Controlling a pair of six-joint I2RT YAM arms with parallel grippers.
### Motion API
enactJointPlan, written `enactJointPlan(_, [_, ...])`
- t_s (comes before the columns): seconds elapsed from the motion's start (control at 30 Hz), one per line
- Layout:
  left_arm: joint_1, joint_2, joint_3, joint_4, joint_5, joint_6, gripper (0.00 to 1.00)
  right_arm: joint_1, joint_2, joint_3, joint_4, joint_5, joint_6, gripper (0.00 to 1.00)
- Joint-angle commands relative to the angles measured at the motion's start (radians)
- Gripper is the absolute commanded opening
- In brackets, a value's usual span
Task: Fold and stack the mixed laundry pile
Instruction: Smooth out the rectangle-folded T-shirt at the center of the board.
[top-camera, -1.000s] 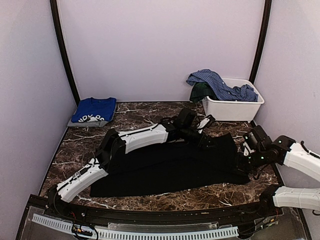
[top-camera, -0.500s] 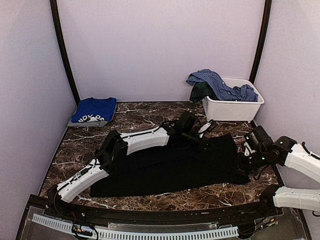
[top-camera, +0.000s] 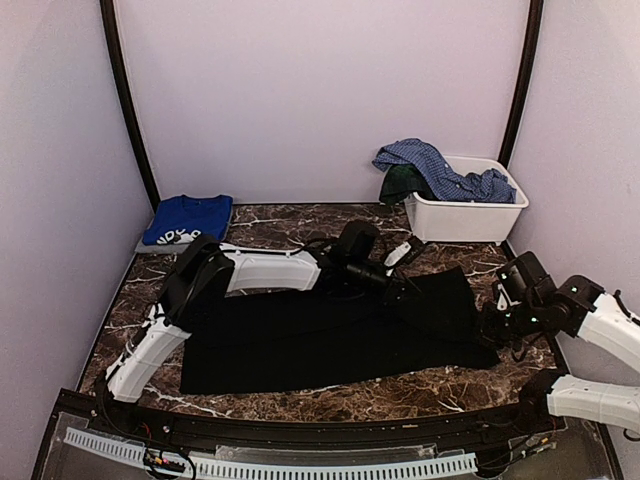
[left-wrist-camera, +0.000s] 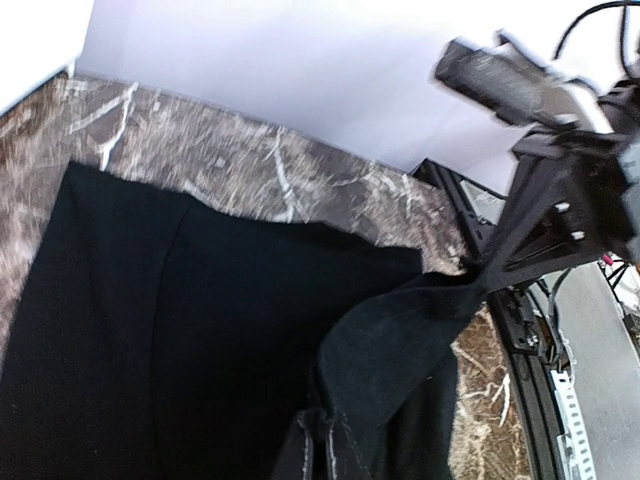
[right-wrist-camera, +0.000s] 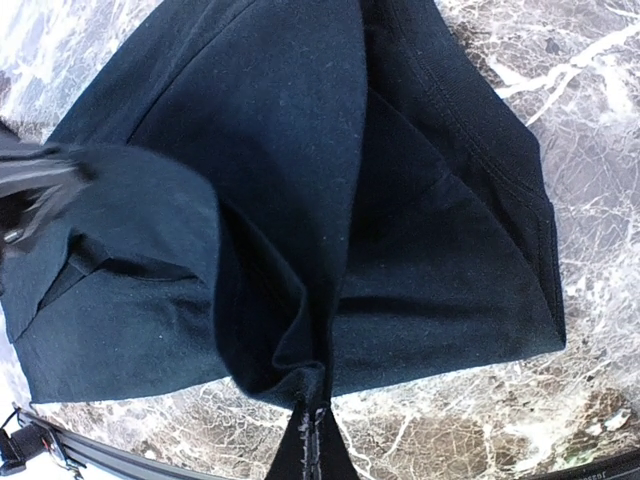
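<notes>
Your left gripper (left-wrist-camera: 325, 440) was clamped on the black garment (top-camera: 300, 345); your right gripper (right-wrist-camera: 312, 408) had its jaws shut on that garment's edge.

Top external: high, behind the near edge of the large plain black cloth garment (top-camera: 300, 345), looking forward and down; whole garment seen. Left and right wrist: close above its right end, shared by all three.

black garment (top-camera: 330, 340) spread out, blue tee (top-camera: 188, 218) folded, checked shirt (top-camera: 430, 165) heaped
</notes>
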Motion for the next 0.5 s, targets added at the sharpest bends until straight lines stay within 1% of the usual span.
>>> enactJointPlan(0.0, [-0.016,-0.141,-0.123,0.159,0.006,0.069,0.00,0.005,-0.010,0.021,-0.018,0.011,0.020,0.00])
enactJointPlan(0.1, [-0.025,-0.192,-0.205,0.193,0.007,0.119,0.00,0.005,-0.041,0.027,-0.044,0.028,0.036,0.00])
enactJointPlan(0.27, [-0.063,-0.267,-0.294,0.162,-0.024,0.235,0.00,0.006,-0.084,0.027,-0.062,0.033,0.065,0.00])
enactJointPlan(0.47, [-0.100,-0.327,-0.399,0.156,-0.078,0.294,0.00,0.008,-0.092,0.029,-0.071,0.032,0.074,0.00])
